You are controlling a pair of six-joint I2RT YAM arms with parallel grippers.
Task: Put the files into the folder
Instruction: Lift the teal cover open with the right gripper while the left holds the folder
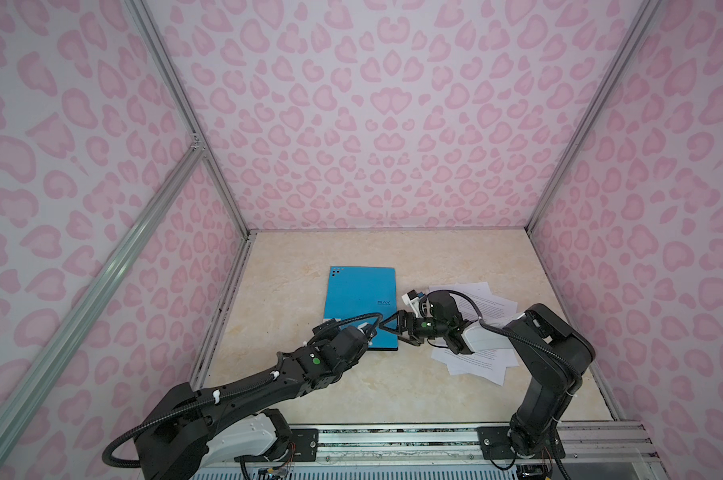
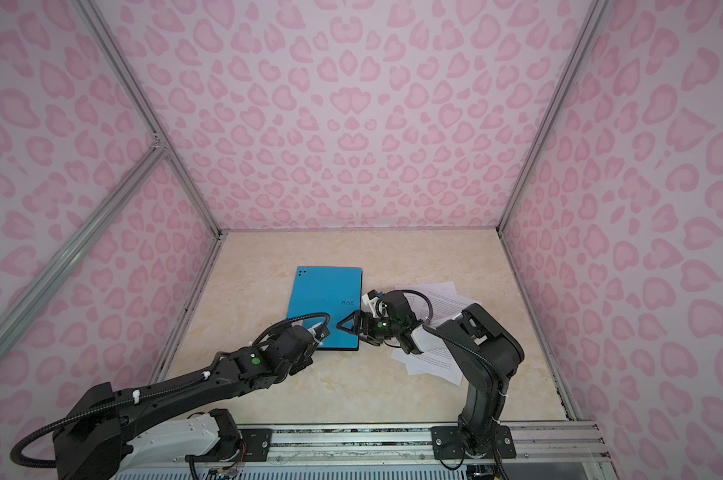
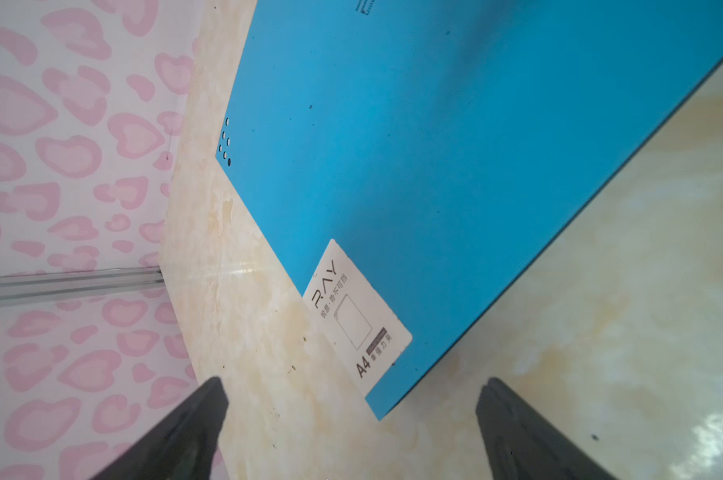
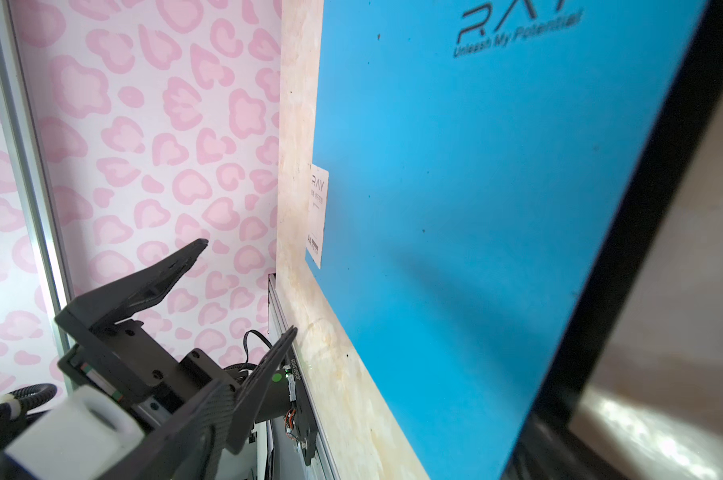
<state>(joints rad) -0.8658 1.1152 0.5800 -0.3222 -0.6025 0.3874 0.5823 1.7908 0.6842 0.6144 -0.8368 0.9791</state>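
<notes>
Flanking one folder (image 1: 359, 299), two spread, empty claws, left gripper (image 3: 353, 380) and right gripper (image 1: 397, 330); several overlapping files (image 1: 490, 309) beside.

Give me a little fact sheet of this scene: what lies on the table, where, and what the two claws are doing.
Folder: blue, closed, flat on the table
Papers: loose white printed sheets, fanned out right of the folder, partly under the right arm
Left gripper: open, empty, by the folder's near left corner
Right gripper: open, empty, at the folder's near right edge
Progress: folder unopened; sheets lie outside it
</notes>
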